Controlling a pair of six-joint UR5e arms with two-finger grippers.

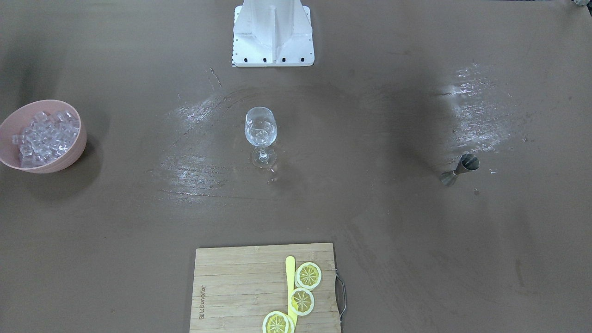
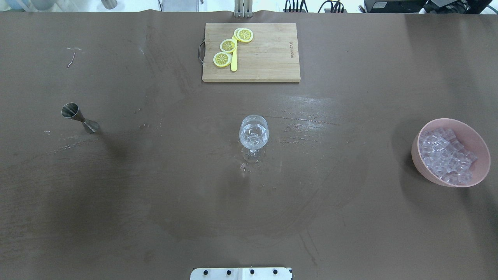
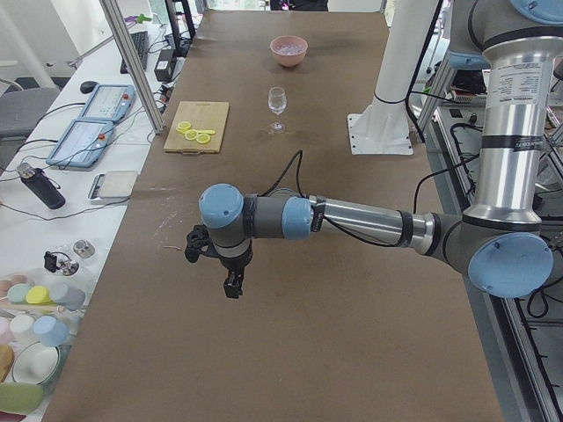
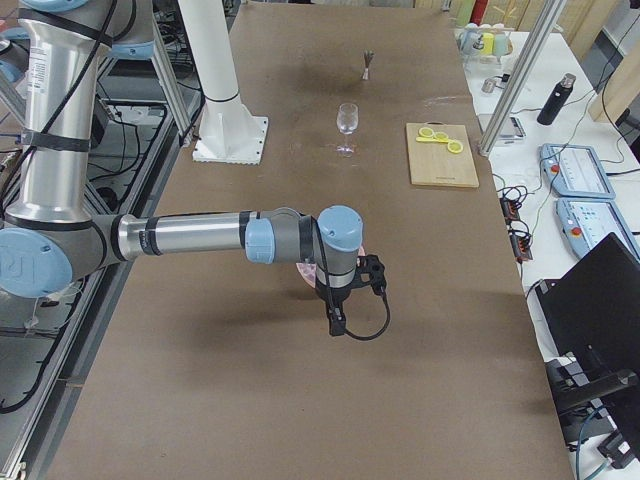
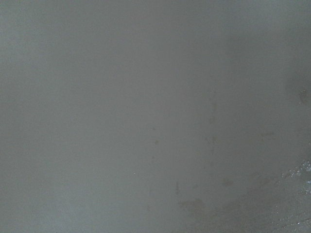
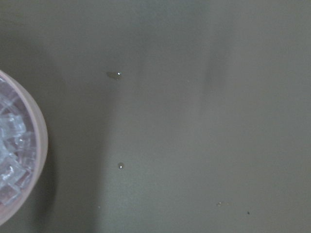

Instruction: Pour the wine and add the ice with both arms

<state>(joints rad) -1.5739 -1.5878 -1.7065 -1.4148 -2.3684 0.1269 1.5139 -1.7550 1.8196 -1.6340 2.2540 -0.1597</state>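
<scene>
At table centre, I logged one clear stemmed wine glass (image 2: 253, 134), upright, its bowl seemingly holding a few cubes and perhaps liquid, so I judged pouring and icing at least partly done. A steel double-cone jigger (image 2: 79, 118) stood well apart on the robot's left, and a pink bowl (image 2: 476, 142) of small clear ice cubes (image 2: 445, 155) on its right. The left gripper (image 3: 230, 294) and right gripper (image 4: 336, 330) each hung pointing down from a level, outstretched forearm, the right one near the bowl; I could not tell their opening or grasp.

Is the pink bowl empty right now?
No, the pink bowl is piled with clear ice cubes.
</scene>
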